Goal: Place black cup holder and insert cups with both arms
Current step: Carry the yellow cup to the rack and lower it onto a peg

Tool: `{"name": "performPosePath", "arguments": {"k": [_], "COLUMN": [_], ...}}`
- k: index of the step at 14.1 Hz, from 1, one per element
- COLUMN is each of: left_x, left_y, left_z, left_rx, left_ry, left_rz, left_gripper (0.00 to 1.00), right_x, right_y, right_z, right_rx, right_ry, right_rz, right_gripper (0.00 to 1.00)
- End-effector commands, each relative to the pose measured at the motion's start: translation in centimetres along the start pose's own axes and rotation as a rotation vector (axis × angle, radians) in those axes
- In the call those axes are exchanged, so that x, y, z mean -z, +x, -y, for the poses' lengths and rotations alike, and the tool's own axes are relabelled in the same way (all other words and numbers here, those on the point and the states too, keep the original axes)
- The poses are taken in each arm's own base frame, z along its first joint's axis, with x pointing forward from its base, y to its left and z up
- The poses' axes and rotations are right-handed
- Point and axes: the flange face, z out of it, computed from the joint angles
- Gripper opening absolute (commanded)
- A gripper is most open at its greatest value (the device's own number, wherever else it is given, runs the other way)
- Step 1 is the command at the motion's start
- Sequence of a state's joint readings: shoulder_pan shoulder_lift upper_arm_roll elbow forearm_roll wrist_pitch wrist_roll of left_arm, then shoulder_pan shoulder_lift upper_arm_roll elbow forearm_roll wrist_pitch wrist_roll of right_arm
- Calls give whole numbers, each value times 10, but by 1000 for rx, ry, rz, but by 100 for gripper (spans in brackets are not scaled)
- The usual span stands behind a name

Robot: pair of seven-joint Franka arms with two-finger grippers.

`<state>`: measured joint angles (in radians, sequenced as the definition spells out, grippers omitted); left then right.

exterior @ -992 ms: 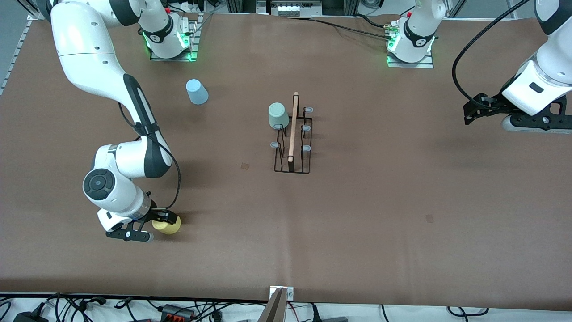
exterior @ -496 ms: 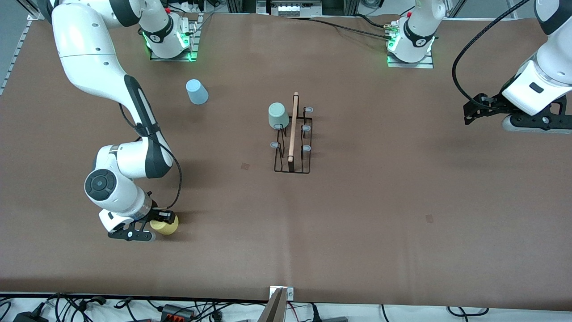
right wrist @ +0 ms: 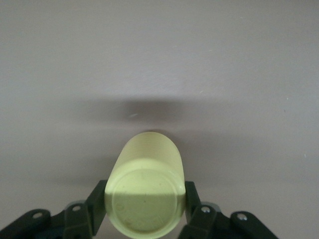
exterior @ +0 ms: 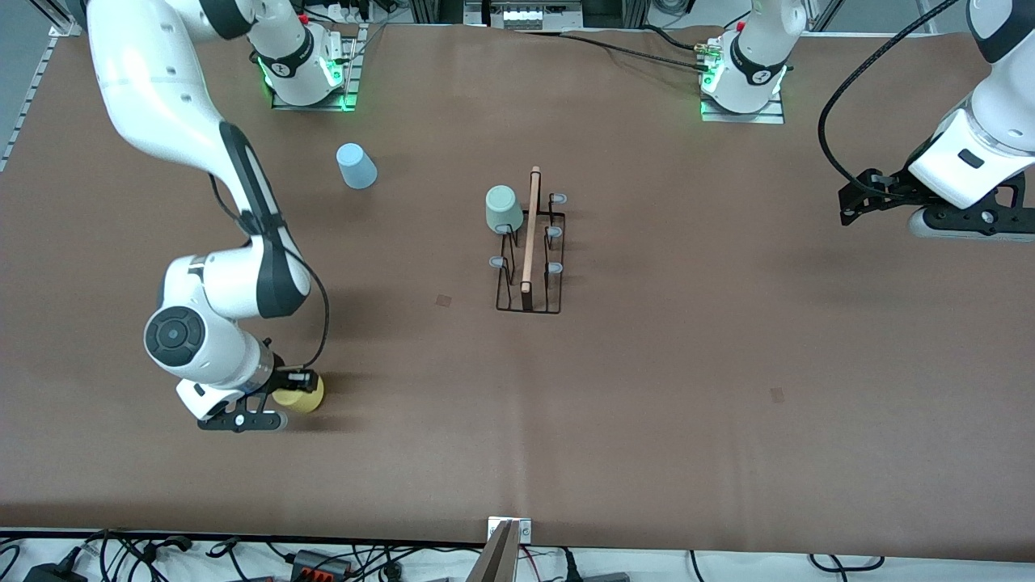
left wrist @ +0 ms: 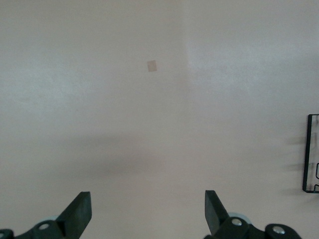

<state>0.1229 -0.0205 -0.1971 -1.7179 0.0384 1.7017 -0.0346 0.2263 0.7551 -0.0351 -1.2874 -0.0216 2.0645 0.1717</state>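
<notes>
My right gripper [exterior: 293, 391] is shut on the yellow cup [exterior: 302, 398], held upside down just above the mat toward the right arm's end of the table. In the right wrist view the cup's base [right wrist: 145, 191] fills the gap between the fingers of the gripper [right wrist: 144, 204]. The black cup holder [exterior: 530, 260] stands mid-table with the pale green cup [exterior: 503, 208] upside down on one peg. The light blue cup [exterior: 356, 166] stands upside down on the mat toward the right arm's base. My left gripper [exterior: 849, 208] waits open and empty over the left arm's end [left wrist: 148, 211]; a corner of the holder [left wrist: 311, 154] shows there.
The brown mat [exterior: 647, 364] covers the table. Small tan patches lie on it [exterior: 443, 300] [exterior: 777, 394]. Cables and plugs run along the table's front edge [exterior: 307, 558].
My right gripper has shifted slightly with the yellow cup in it, and the arm's elbow has swung a little. The left arm has not moved.
</notes>
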Motion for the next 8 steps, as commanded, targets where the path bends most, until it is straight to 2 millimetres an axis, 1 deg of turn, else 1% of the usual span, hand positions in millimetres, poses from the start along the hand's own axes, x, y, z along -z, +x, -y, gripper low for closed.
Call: {"name": "performPosePath", "arguments": {"k": [1,3,6,7,8], "left_x": [6,6,6,6,6], "left_y": [-3,-3,-3,-3,-3], "left_z": [0,0,0,0,0], "left_rx": [4,4,4,4,4], "left_ry": [-17,-17,-17,-17,-17], "left_rz": [-8,-8,-8,-8,-8], "left_gripper": [100,100,100,100,100], "right_x": [75,93,105,108,111], "right_y": [-32,-55,-98,-113,-124], "right_z": [71,124,220,246,264], "right_rx": [56,28,34,25,2], "right_ry": [35,44,49,47,48], "right_rz": [17,38,32,33,31], "right_gripper": [26,26,26,26,26]}}
